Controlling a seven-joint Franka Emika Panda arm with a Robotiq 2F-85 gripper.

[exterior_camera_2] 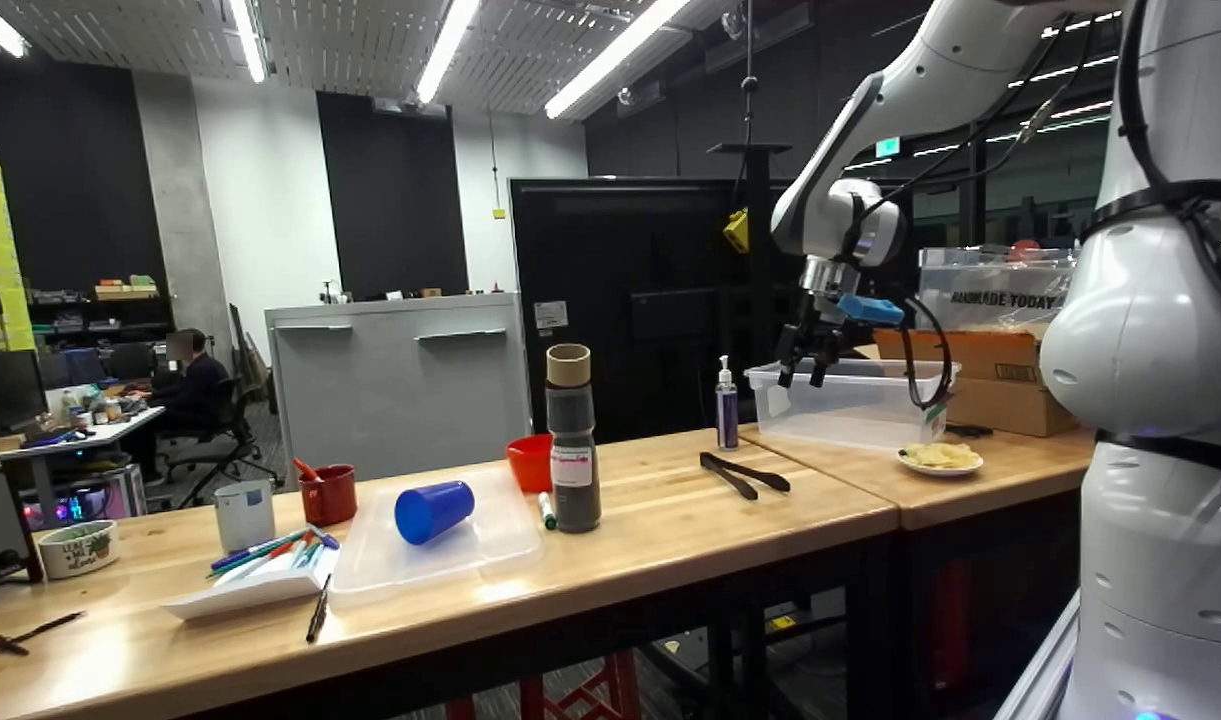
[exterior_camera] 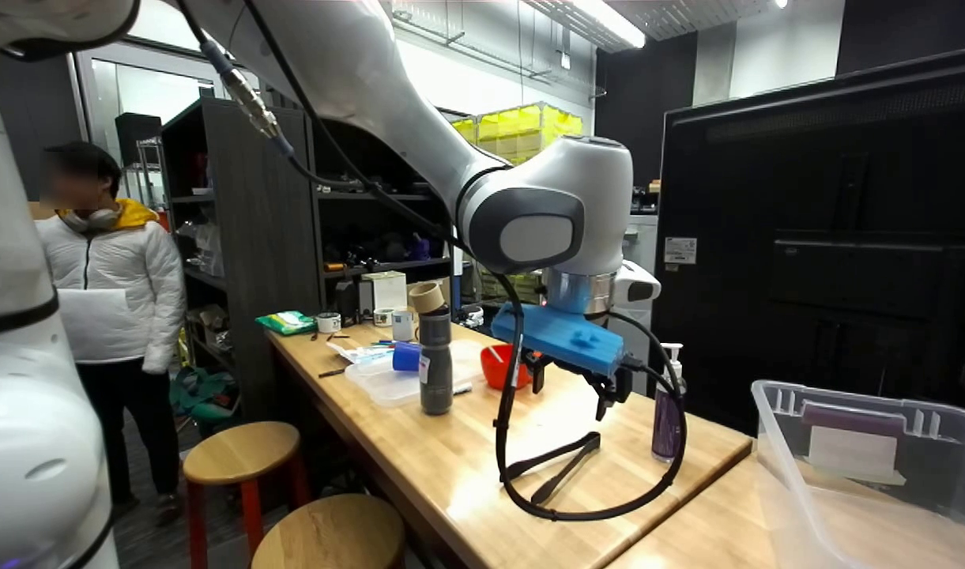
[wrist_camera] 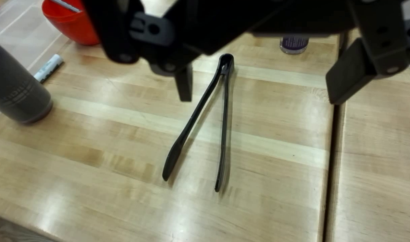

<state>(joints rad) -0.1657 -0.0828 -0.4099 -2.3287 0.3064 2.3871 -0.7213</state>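
Holds the arm [exterior_camera: 356, 75] bent in midair, sloping outward and down to the wrist [exterior_camera: 581, 292], points the jaws downward, spread wide, with fingertips [wrist_camera: 351, 72] well apart.

The wrist view crops the grey bottle [wrist_camera: 16, 85] and red bowl [wrist_camera: 74, 25]; the gripper [wrist_camera: 260, 94] mostly hides the pump bottle [wrist_camera: 293, 44].
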